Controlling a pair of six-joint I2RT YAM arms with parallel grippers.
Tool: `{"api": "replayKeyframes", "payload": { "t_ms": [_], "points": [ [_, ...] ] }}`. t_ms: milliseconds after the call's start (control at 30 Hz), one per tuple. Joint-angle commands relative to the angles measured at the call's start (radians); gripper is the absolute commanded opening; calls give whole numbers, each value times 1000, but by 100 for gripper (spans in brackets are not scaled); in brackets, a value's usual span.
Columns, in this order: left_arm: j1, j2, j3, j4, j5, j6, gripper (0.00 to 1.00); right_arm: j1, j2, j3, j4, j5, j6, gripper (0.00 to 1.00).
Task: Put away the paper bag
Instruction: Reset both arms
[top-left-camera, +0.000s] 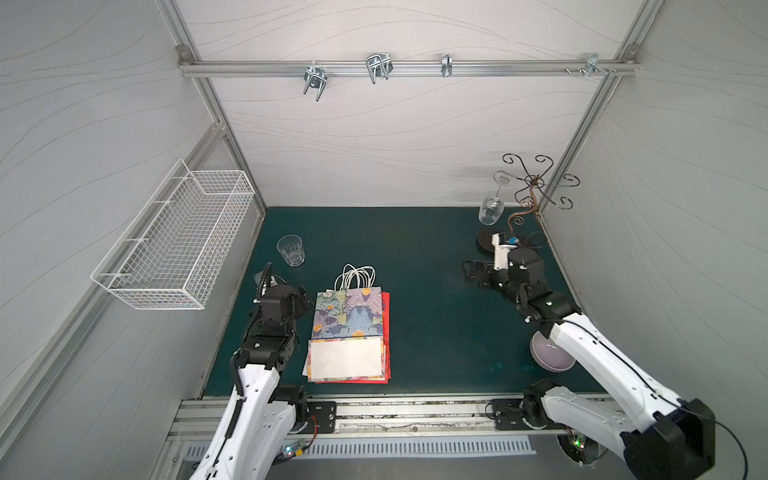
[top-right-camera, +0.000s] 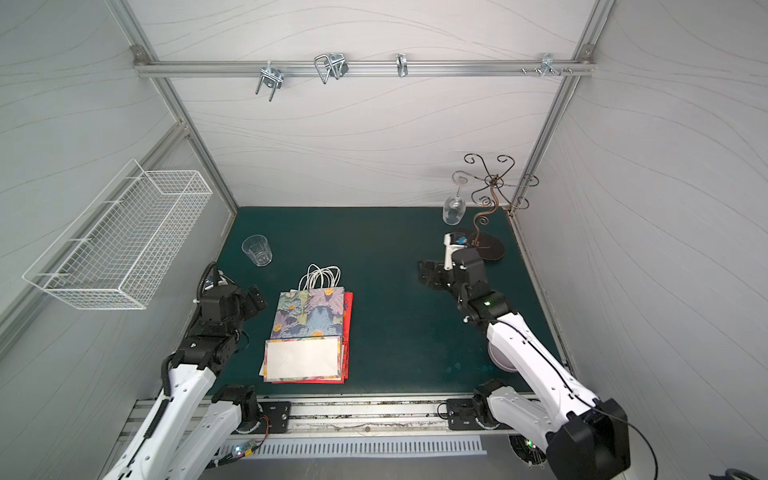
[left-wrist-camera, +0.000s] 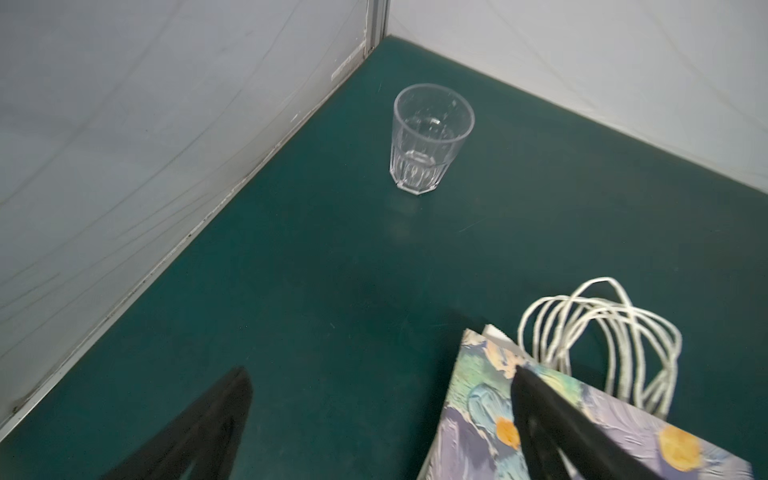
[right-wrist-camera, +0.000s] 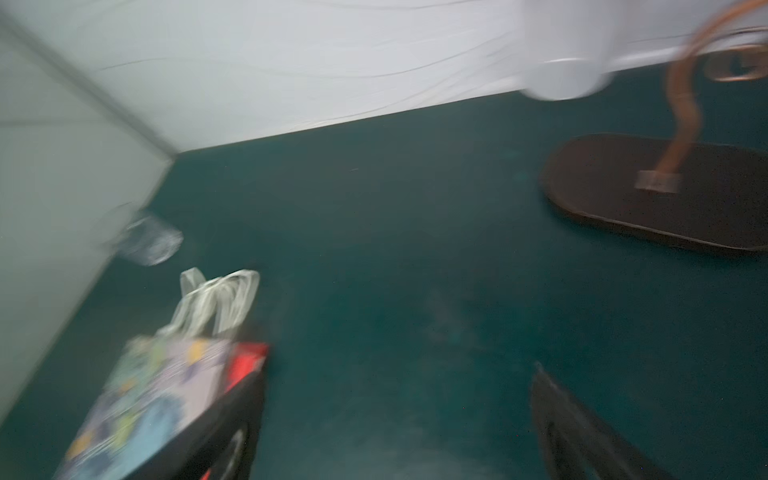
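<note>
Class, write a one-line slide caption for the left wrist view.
Open left gripper by a flat floral paper bag; clear faceted tumbler upright on green mat.

Green tabletop (top-left-camera: 415, 270) bears stacked paper bags (top-left-camera: 347, 316), tumbler (top-left-camera: 291, 249), stand (top-right-camera: 492, 250), seemingly a bowl (top-left-camera: 544, 355).

My left arm (top-left-camera: 253, 395) extends forward, elbow raised, wrist angled down. My left gripper (left-wrist-camera: 379, 370) has jaws spread wide, empty. My right arm (top-left-camera: 602, 357) reaches farther forward. My right gripper (right-wrist-camera: 397, 370) points inward toward my left side, jaws wide apart, empty.
</note>
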Motion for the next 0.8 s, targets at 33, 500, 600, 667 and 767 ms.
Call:
{"api": "replayKeyframes", "payload": {
  "t_ms": [33, 500, 600, 667, 767],
  "points": [
    [48, 59, -111, 419, 115, 186, 99, -180, 93, -140, 199, 36, -231, 99],
    [92, 541, -224, 1143, 315, 197, 99, -289, 554, -313, 1008, -203, -284, 99],
    [92, 655, -197, 1232, 388, 208, 99, -308, 555, -303, 989, -222, -264, 99],
    [92, 734, -191, 1299, 414, 222, 99, -308, 565, -306, 1016, -221, -264, 99],
    [92, 842, -158, 1357, 379, 212, 100, -308, 565, -303, 1006, -218, -265, 99]
  ]
}}
